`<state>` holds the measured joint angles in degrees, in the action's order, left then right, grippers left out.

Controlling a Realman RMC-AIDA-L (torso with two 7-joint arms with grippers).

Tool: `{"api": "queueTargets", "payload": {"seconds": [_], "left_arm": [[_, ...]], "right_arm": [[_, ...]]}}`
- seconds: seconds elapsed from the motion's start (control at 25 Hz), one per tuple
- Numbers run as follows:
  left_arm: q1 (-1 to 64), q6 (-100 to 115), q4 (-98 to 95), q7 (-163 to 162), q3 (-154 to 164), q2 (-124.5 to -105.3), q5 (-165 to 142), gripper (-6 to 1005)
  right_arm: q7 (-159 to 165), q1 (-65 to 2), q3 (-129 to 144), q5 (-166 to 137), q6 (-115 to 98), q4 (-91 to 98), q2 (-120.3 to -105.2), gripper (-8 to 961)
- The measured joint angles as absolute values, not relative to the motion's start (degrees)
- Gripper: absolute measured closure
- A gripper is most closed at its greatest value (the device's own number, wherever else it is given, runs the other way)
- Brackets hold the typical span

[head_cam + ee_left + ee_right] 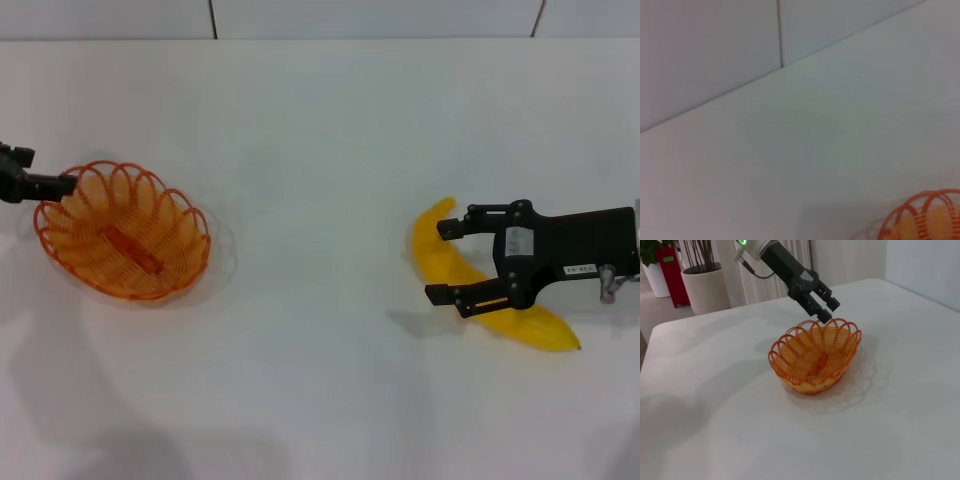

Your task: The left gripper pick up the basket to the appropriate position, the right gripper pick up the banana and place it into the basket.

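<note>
From the head camera you see the right gripper (443, 260), a black two-fingered claw with a small printed label, reaching in from the right with its fingers (452, 226) spread above the large smooth bright yellow banana (455, 275). The banana lies on the plain white surface (320, 150), its curved middle below the two fingers; you cannot tell whether they touch it. Well apart on the left, the shallow oval basket of translucent orange wire loops (124, 230) sits on the surface, and the left gripper (60, 185), a black claw, is at its outer rim by the frame edge.

In the left wrist view you get only a corner of the basket (925, 217), the bare surface (790, 150) and a pale panelled wall (705, 50) behind it.

The right wrist view shows what the others do not: the left gripper (822, 307) hangs from above at the basket's (815, 355) scalloped far rim, fingers (830, 299) a little apart at the wire, and beyond the surface (740, 430) stand potted plants (700, 270) and curtains (790, 255).
</note>
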<state>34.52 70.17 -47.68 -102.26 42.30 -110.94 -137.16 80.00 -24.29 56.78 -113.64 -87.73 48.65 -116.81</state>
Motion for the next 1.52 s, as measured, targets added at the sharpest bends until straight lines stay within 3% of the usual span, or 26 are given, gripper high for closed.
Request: {"api": "queueTargets", "payload": {"seconds": [1.52], "left_arm": [[37.27,61.17,-38.49,-96.77,42.41,-113.44,-136.94,362]], "right_arm": [[81.10,-24.68,56.78,-113.64,-87.87,48.60,-116.84,70]]}}
